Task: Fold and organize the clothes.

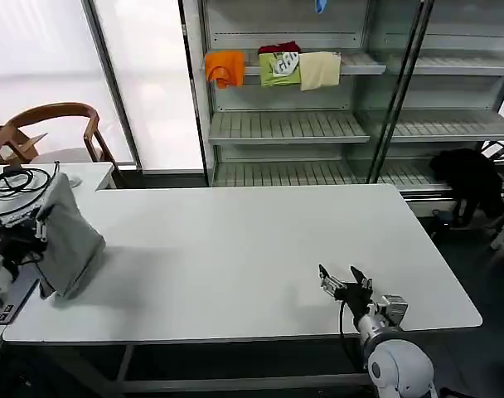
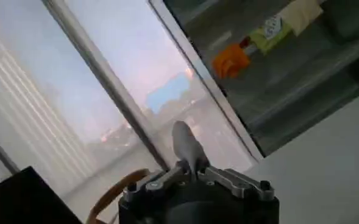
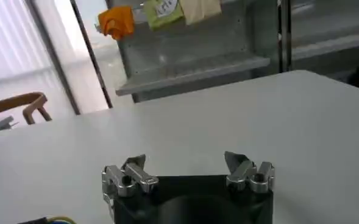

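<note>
A light grey shirt (image 1: pixel 68 239) hangs bunched over the left end of the white table (image 1: pixel 235 249), its lower end resting on the tabletop. My left gripper (image 1: pixel 40 230) holds it from the left side. In the left wrist view the left gripper (image 2: pixel 191 169) is shut on a pinch of the grey cloth (image 2: pixel 186 143) that sticks up between the jaws. My right gripper (image 1: pixel 341 278) hovers low over the table's front right part, open with nothing in it. In the right wrist view the right gripper (image 3: pixel 185 161) has its fingers wide apart above bare tabletop.
Behind the table stands a metal shelf unit (image 1: pixel 293 124) holding small orange (image 1: pixel 225 66), green (image 1: pixel 280 66) and cream (image 1: pixel 320 69) folded garments. A black heap of cloth (image 1: pixel 469 178) lies at the right. A wooden chair (image 1: pixel 49 124) and cables (image 1: pixel 16 181) are at the left.
</note>
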Robot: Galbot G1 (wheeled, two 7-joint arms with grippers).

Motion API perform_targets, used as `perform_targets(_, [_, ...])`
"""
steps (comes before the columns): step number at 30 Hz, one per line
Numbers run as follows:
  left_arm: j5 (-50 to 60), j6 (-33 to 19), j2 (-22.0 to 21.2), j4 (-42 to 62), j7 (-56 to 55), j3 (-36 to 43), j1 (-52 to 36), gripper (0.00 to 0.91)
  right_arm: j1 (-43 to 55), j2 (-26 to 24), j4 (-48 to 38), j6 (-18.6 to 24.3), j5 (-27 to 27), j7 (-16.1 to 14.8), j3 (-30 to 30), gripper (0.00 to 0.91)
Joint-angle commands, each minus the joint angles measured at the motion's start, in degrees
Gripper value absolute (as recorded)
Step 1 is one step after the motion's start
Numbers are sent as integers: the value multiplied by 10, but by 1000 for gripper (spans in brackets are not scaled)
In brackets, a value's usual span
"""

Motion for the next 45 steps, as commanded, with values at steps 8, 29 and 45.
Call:
perform_targets(8, [101, -25, -290, 35, -176, 391, 31, 30, -2, -4, -20, 6, 1, 0, 8, 907])
perform_targets(29, [18, 20, -341, 174, -219, 475, -127, 907, -4, 12, 7, 8, -24, -25, -20, 907])
perform_targets(45, [-44, 4, -202, 22, -195, 275, -101, 907, 93, 141, -104, -32, 103, 27, -159, 907])
